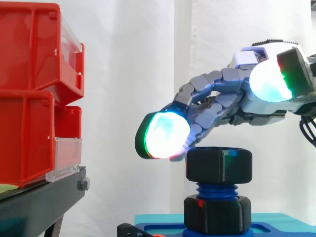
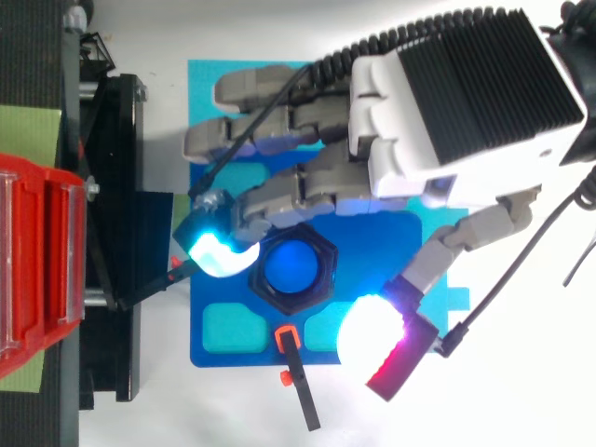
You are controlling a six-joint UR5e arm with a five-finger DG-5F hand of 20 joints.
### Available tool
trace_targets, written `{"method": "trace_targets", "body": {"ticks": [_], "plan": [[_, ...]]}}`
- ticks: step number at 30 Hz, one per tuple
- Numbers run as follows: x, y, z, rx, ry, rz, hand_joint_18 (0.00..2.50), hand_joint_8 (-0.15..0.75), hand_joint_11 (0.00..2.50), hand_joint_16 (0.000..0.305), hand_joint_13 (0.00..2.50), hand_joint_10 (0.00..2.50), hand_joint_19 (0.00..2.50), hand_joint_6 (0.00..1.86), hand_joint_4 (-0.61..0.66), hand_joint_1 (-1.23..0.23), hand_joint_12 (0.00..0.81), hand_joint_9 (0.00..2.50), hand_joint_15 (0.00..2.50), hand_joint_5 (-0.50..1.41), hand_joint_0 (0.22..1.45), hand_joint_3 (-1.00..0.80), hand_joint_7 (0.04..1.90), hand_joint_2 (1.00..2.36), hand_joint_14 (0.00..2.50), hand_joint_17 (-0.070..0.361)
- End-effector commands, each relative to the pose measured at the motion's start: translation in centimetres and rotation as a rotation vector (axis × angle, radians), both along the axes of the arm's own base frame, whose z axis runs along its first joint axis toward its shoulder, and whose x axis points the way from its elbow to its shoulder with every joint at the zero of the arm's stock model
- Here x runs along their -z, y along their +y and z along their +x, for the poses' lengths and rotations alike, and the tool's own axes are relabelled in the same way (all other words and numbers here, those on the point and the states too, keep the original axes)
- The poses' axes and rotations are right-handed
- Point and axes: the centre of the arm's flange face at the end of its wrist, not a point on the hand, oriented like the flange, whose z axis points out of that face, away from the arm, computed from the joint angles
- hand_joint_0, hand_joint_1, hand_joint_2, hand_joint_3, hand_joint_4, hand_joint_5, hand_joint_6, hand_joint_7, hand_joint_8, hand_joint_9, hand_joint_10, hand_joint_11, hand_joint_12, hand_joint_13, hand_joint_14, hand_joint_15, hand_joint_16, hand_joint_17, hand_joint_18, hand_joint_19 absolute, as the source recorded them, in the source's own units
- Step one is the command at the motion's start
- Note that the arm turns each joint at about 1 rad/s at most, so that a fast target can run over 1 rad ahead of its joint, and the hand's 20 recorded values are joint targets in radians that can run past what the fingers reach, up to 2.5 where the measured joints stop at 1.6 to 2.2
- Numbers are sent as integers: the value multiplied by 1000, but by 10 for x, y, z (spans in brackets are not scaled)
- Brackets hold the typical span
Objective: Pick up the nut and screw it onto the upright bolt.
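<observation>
Nearest the side camera, the thumb pad (image 1: 269,81) of the hand (image 2: 419,154) glows white and green, raised above the black nut (image 1: 218,164) and apart from it. The nut sits on top of the upright blue bolt (image 1: 216,190), above 1 black collar (image 1: 217,213) on the blue base plate (image 2: 207,357). The hand is spread and grips nothing. 1 glowing fingertip (image 1: 165,134) lies just beside the nut's upper left edge. Farther left, red bins (image 1: 29,89) rest on a black stand (image 1: 39,202) before the white curtain (image 1: 128,74).
</observation>
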Motion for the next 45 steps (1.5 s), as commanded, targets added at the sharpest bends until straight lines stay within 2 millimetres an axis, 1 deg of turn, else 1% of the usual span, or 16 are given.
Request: {"method": "trace_targets", "body": {"ticks": [1, 4, 7, 11, 14, 19, 28, 33, 43, 45], "plan": [[2, 7, -1, -7, 21, 1, 0, 227, 0, 44, 74, 0, 0, 501, 131, -304, 337, 493, 0, -170, 439, -500, 593, 1000, 0, 100], [3, 13, -1, -15, 27, 0, 0, 229, 0, 44, 76, 0, 0, 501, 139, -300, 337, 499, 0, -163, 440, -500, 624, 1000, 0, 100], [3, 14, -1, -17, 27, 0, 0, 242, 0, 44, 87, 0, 0, 502, 152, -299, 338, 517, 0, -153, 440, -500, 663, 1000, 0, 99], [3, 15, -1, -18, 27, 0, 0, 250, 0, 42, 127, 0, 0, 503, 185, -297, 334, 564, 0, -125, 445, -500, 790, 1000, 0, 94], [3, 15, -1, -18, 27, 0, 0, 256, 0, 40, 146, 0, 0, 503, 192, -296, 330, 581, 0, -117, 449, -500, 848, 1000, 0, 91], [3, 9, -1, -10, 24, 0, 0, 264, 0, 38, 182, 0, 0, 504, 208, -299, 322, 633, 0, -109, 453, -500, 905, 1000, 0, 84], [2, 6, -1, -7, 15, -1, 0, 268, 0, 35, 239, 0, 0, 504, 208, -308, 315, 677, 0, -105, 460, -500, 980, 1000, 0, 78], [1, 4, 0, -4, 8, -1, 0, 275, 0, 32, 293, 0, 0, 505, 205, -312, 306, 724, 0, -90, 465, -500, 1109, 1000, 0, 72], [2, -3, -2, 0, 8, -2, 0, 291, 0, 28, 384, 0, 0, 504, 188, -324, 281, 832, 0, -56, 481, -500, 1285, 1000, 0, 62], [2, -3, -1, 0, 6, -2, 7, 294, 0, 26, 419, 0, 0, 504, 202, -325, 275, 869, 0, -41, 486, -500, 1336, 1000, 0, 59]]}}
